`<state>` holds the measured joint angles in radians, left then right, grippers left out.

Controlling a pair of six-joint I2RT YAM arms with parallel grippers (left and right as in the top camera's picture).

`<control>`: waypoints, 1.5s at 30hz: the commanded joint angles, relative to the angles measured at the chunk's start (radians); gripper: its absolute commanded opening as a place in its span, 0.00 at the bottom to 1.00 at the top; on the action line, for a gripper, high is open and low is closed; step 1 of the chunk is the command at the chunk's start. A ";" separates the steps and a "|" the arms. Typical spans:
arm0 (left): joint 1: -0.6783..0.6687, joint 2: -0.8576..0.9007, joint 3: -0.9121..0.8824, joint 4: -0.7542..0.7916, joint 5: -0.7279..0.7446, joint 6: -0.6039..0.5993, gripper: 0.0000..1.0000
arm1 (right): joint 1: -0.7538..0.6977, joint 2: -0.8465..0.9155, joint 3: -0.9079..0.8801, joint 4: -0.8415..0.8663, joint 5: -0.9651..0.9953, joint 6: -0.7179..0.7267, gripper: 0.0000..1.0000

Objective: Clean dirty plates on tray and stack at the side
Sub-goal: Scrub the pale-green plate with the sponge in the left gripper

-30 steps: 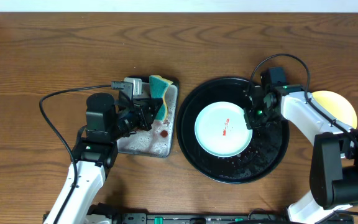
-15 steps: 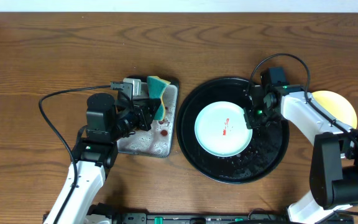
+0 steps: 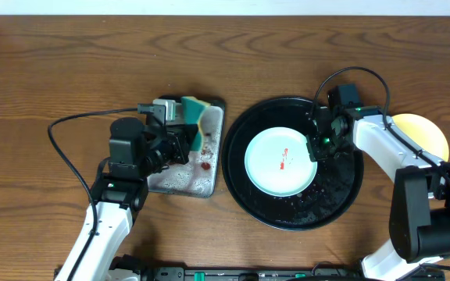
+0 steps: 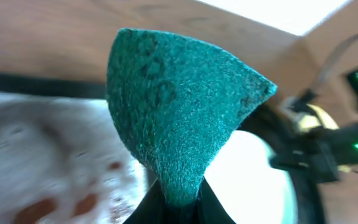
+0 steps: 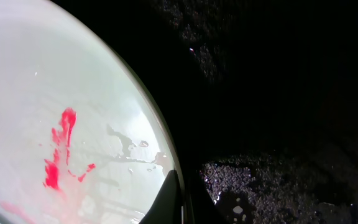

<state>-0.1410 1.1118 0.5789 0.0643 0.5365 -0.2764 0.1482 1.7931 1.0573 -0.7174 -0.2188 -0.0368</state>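
Table [image 3: 53, 62] of brown wood bears black tray [image 3: 338, 187], grey tray [image 3: 170, 181].

Left arm [image 3: 123, 160], right arm [image 3: 377, 140] reach inward, jaws shut.

Green sponge [image 3: 197, 111] above foamy grey metal tray [image 3: 180, 181].

even light, wet glare on tray [image 3: 338, 195]
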 commanded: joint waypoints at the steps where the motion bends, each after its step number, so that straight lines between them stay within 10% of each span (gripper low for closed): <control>1: -0.002 0.027 0.001 -0.049 -0.218 0.013 0.07 | 0.010 0.010 -0.002 0.003 0.020 -0.005 0.01; 24: -0.237 0.274 0.287 -0.428 -0.443 0.051 0.07 | 0.011 0.010 -0.002 0.001 0.019 -0.004 0.01; 45: -0.698 0.583 0.297 0.090 -0.388 -0.318 0.08 | 0.011 0.010 -0.054 -0.045 -0.037 0.066 0.01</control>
<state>-0.8257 1.6447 0.8589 0.1226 0.1520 -0.4965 0.1482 1.7931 1.0252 -0.7624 -0.2398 0.0154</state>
